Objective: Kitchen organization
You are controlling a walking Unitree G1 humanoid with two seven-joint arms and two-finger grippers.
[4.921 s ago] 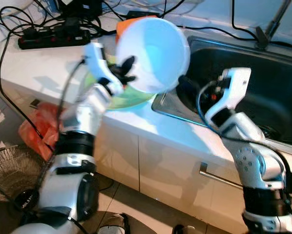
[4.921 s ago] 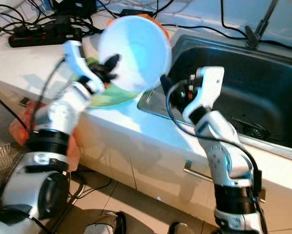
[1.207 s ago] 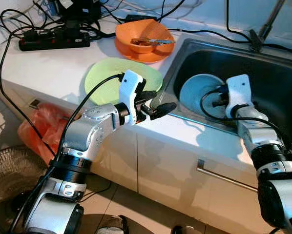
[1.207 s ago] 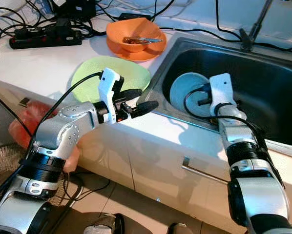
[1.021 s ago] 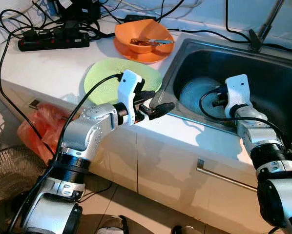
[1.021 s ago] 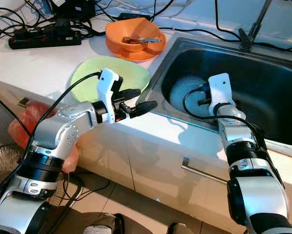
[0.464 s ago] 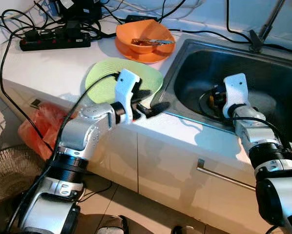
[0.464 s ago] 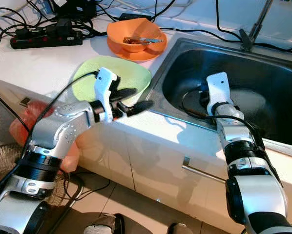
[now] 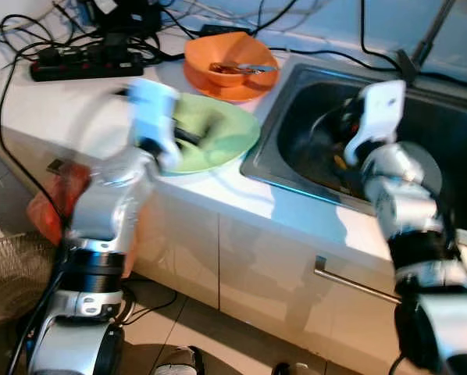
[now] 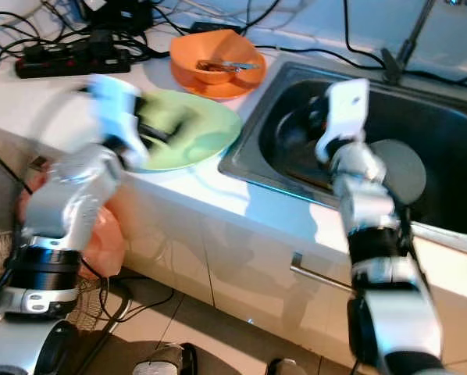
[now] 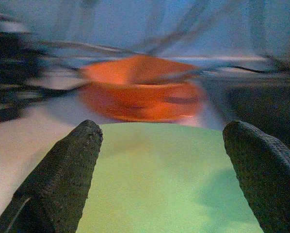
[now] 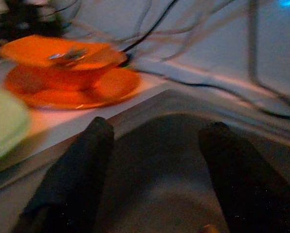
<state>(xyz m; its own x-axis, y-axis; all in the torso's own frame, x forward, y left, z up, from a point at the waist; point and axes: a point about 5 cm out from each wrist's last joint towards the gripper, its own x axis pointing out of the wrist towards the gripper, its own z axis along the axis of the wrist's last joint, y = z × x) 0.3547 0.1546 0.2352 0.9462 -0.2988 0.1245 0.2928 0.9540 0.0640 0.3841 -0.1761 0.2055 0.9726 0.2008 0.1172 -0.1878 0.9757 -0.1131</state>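
No readable text, label, brand, number or sign anywhere in these views. Nothing legible on the orange bowl [image 9: 232, 62] at the far side of the counter [image 9: 77, 105], on the green plate [image 9: 210, 133] nearer, or on the power strip [image 9: 85, 62] far left. Much too blurred to make out any lettering.

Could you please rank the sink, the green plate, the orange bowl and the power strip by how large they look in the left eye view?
1. Sink, clearly largest.
2. Green plate.
3. Orange bowl and power strip: they look similar in extent, and both sit farther from the camera, so I would not rank them.
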